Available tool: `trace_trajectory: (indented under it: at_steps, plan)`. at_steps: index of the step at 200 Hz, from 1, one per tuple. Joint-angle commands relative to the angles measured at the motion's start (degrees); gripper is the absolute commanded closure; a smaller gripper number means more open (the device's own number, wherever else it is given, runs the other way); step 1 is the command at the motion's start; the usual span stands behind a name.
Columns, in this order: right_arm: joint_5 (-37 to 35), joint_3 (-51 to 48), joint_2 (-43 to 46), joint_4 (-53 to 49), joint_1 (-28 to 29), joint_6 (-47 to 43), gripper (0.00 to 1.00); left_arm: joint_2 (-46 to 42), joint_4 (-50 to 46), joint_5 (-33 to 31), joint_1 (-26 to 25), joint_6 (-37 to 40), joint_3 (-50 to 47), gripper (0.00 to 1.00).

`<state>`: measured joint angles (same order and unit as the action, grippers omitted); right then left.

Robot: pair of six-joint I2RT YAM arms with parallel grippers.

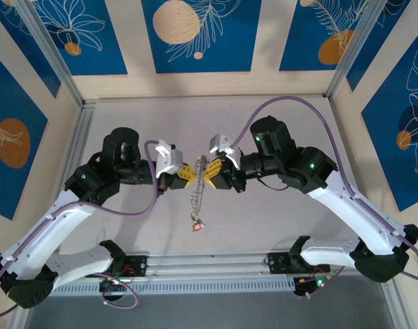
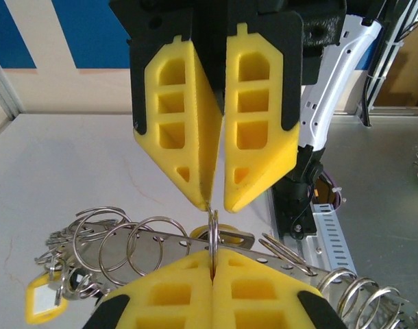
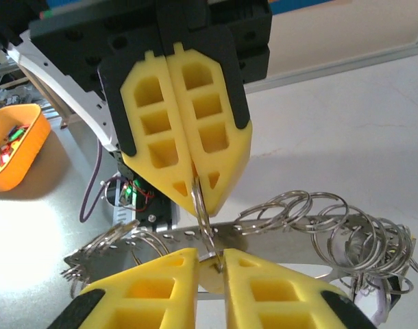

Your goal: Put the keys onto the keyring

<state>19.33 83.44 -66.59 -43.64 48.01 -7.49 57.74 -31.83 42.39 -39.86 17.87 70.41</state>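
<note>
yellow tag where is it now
Bottom left of the left wrist view: the yellow tag sits among the split rings, beside the left end effector.

Thin grey metal wire keyring [image 2: 213, 236]: upright, seen edge-on. Small metal keys [image 2: 44, 301]: plastic tags yellow and red, bunched among silver split rings [image 2: 137, 240] beside it.

Beige walls [image 1: 133, 83] with blue panels [image 1: 195, 55] bearing orange discs and white leaves; aluminium posts [image 1: 53, 55] frame the pale bench [image 1: 277, 226].
</note>
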Motion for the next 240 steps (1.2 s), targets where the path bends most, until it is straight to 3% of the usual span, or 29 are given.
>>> trace_trajectory:
  at_steps: [1,56,109,156,240]
  plan:
    - [3.33,-0.71,0.44,1.93,-0.28,1.22,0.86,-1.55,3.00,2.63,0.49,-0.73,0.19,1.00]
    - [4.57,-0.80,-0.37,1.93,-0.59,1.12,0.81,-2.29,4.20,3.59,0.63,-1.65,-0.35,1.00]
    - [6.59,-1.00,-0.65,1.64,-0.68,0.34,0.88,-2.06,4.82,3.60,0.69,-1.69,0.04,1.00]
    - [7.58,-1.38,-0.74,1.24,-0.64,-0.49,1.00,-2.05,5.02,3.42,0.79,-1.66,-0.07,1.00]
    - [9.53,-0.33,-3.36,0.05,-0.72,0.10,1.00,-3.48,10.85,5.98,1.27,-4.54,-1.38,1.00]
